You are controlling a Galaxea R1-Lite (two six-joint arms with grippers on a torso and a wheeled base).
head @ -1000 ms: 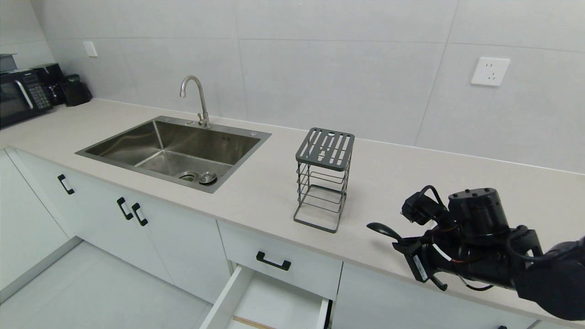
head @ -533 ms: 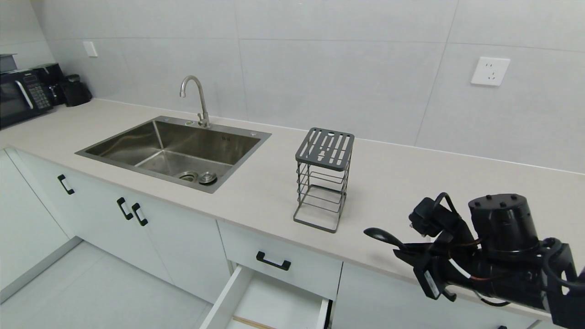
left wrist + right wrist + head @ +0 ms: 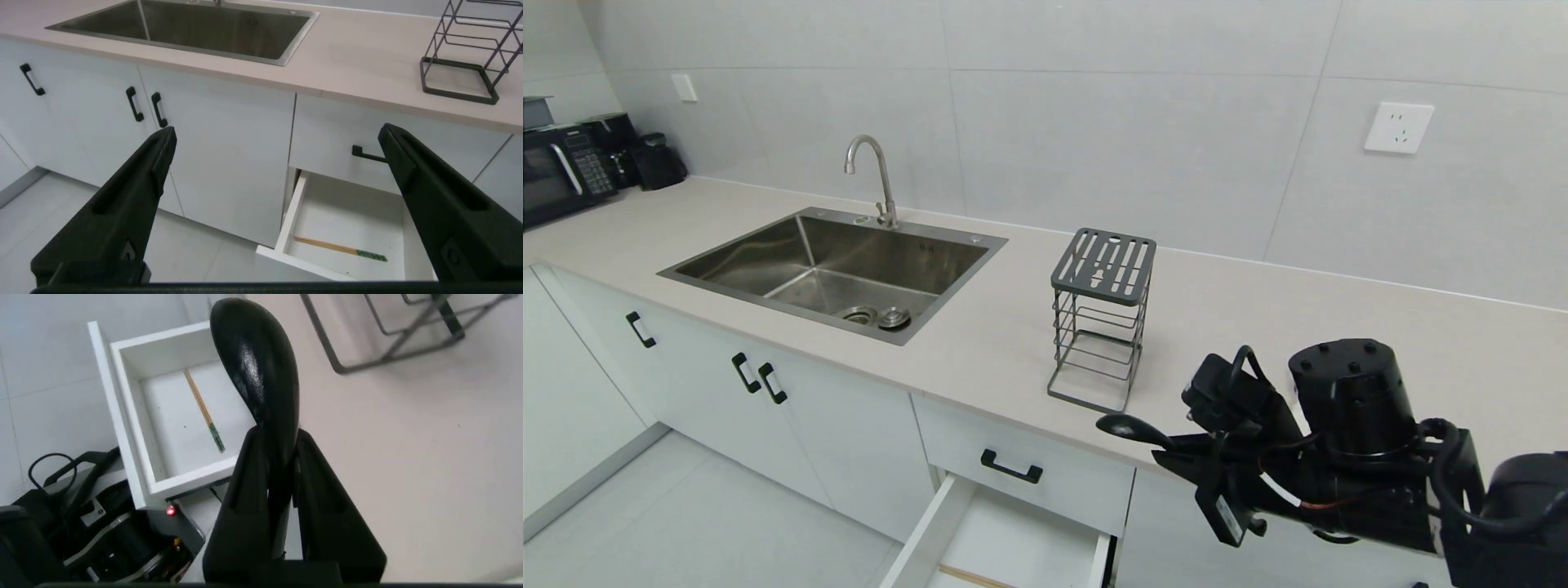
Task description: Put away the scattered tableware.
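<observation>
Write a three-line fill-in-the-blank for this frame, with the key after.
1. The black spoon is clamped in the ____ end effector.
2. The left end effector is ____ and holds nothing.
3. To the left of the wire rack, set into the counter, is the steel ____.
Missing words: right; open; sink.
</observation>
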